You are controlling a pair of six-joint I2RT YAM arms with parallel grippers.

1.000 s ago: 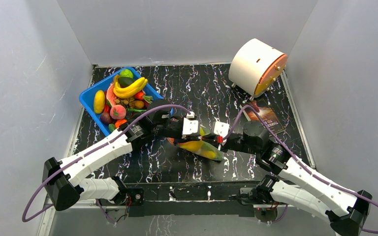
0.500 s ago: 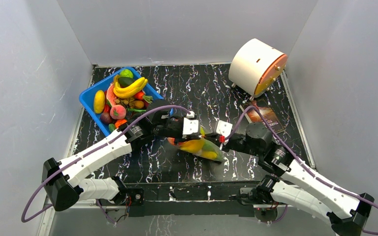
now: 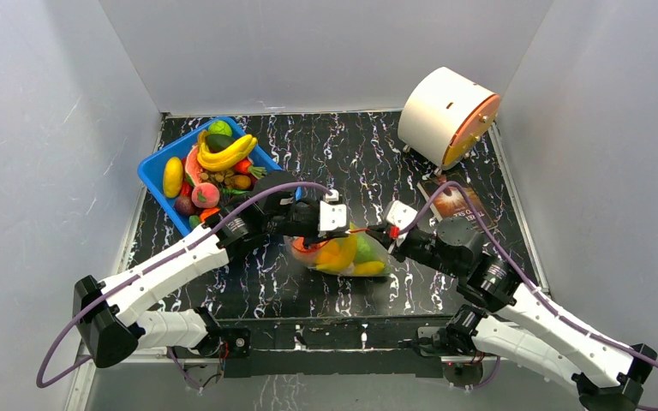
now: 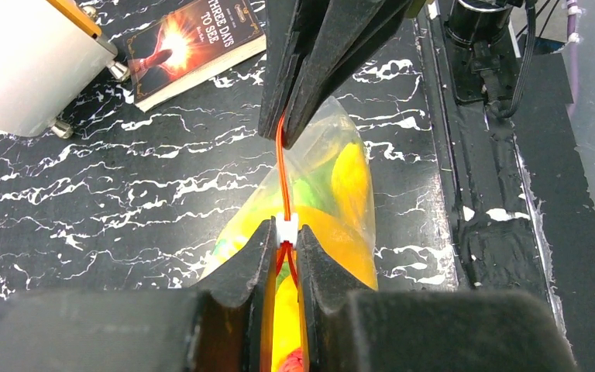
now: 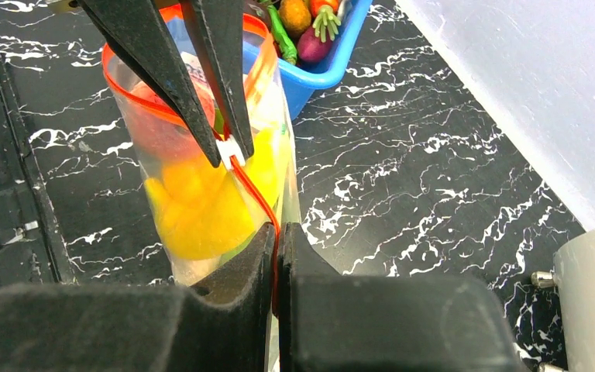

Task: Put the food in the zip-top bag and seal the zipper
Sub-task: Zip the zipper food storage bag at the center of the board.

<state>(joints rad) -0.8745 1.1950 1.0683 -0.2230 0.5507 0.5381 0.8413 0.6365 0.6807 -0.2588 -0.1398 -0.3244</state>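
The clear crinkly zip-top bag (image 3: pixel 361 255) of yellow and green toy food (image 3: pixel 334 255) sits mid-table on the black marbled tabletop (image 3: pixel 308 145), well apart from the blue plastic basket (image 3: pixel 150 171) at far left, the paperback book (image 4: pixel 194 43) and white drum (image 3: pixel 437 107) at far right. Its thin red-orange zipper (image 3: pixel 366 229) stretches between both grippers: left gripper (image 3: pixel 347 229) clenched on it at the white slider (image 4: pixel 285 228), right gripper (image 3: pixel 386 231) clamped on its other end.

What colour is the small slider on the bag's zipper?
White; the slider sits on the red-orange zipper. Left wrist view shows it best.
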